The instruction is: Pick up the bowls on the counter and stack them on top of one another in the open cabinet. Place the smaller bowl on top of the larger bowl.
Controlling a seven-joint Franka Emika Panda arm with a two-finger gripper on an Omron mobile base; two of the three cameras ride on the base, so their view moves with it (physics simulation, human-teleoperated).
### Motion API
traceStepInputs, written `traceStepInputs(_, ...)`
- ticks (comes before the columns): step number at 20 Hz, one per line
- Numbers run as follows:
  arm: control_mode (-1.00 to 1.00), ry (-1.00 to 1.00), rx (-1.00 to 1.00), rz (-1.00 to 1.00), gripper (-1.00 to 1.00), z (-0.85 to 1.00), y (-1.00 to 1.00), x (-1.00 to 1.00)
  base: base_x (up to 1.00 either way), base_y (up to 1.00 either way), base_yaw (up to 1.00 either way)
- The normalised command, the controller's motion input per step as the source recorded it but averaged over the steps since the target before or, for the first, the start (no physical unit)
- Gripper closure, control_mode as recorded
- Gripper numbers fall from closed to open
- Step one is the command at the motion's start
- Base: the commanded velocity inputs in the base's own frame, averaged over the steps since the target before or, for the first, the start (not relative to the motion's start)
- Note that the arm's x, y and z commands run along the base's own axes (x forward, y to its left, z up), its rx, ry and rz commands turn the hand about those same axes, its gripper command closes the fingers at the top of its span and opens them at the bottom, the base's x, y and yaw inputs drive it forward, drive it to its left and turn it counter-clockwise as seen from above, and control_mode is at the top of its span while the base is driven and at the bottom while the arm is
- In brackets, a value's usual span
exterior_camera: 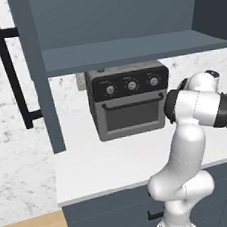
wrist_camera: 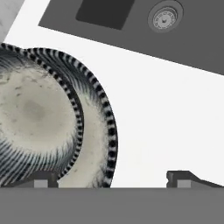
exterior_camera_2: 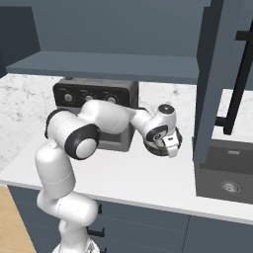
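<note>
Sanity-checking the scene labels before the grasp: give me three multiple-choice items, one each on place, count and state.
1. Where is the toaster oven?
A. on the counter, under the cabinet shelf
B. in the sink
C. on the floor

2. How many knobs does its front have?
A. two
B. three
C. five

3. What state is the gripper in?
A. shut on a bowl
B. shut on a door handle
C. open

Answers:
1. A: it stands on the white worktop below the shelf.
2. B: three knobs sit in a row on its dark panel.
3. C: the hand view shows the fingertips far apart.
</note>
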Motion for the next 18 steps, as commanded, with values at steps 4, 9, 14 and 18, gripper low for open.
traceStepInputs(4, -1.0, 0.16, -0.01, 0.0, -1.0, -0.43, 0.35, 0.23, 0.0, 0.0, 0.0)
traceStepInputs(9, -1.0, 0.05, 0.0, 0.0, -1.0, -0.2, 0.03, 0.46, 0.0, 0.0, 0.0)
traceStepInputs(14, -1.0, 0.0, 0.03, 0.0, 1.0, -0.22, 0.0, 0.26, 0.0, 0.0, 0.0)
traceStepInputs(18, -1.0, 0.0, 0.0, 0.0, 1.0, -0.03, 0.0, 0.0, 0.0, 0.0, 0.0)
